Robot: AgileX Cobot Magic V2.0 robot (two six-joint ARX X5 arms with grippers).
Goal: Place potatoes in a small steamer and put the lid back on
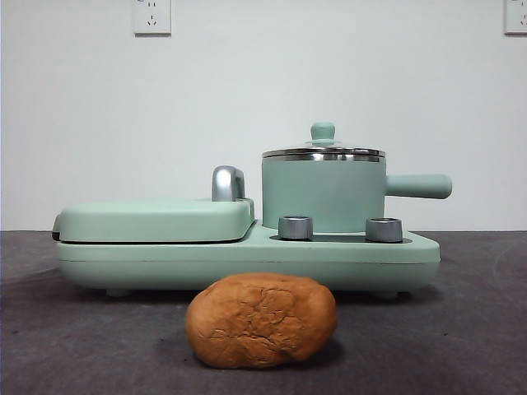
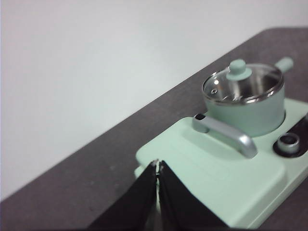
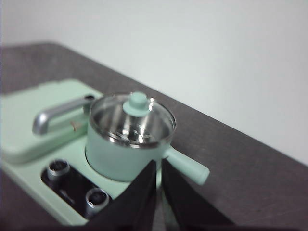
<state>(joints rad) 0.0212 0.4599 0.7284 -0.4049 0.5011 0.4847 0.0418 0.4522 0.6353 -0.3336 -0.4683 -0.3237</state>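
On the worktop (image 1: 478, 329): potato | below both tools: lidded (image 1: 323, 151) steamer (image 1: 323, 193) | left tool (image 2: 158, 166), right tool (image 3: 159, 166) clenched, empty.

Even, bright light; soft shadow under the potato; glare on the lid (image 3: 131, 121); both wrist views blurred.

Dark grey table (image 1: 478, 329) under potato and mint-green cooker base (image 1: 247, 259)
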